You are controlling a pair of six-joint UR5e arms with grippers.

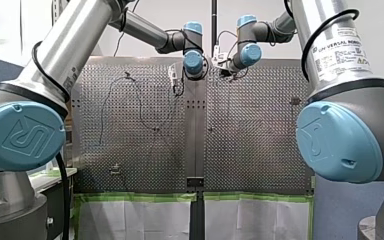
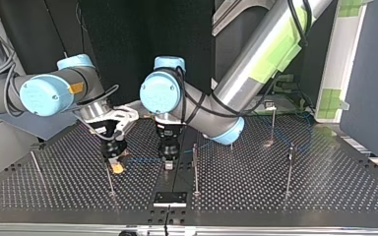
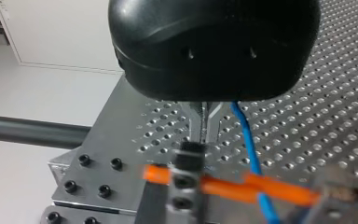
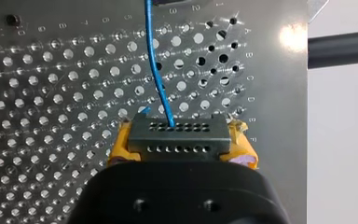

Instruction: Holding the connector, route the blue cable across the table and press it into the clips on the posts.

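Your right gripper clamps the connector; pull too hard and the blue cable could tear out of it.

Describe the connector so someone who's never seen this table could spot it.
On the perforated table, find my right gripper with yellow pads. The connector is the dark grey block clamped between them, the only part with rows of holes and the blue cable plugged in.

Robotics lab: perforated metal table, upright posts, two robot arms.
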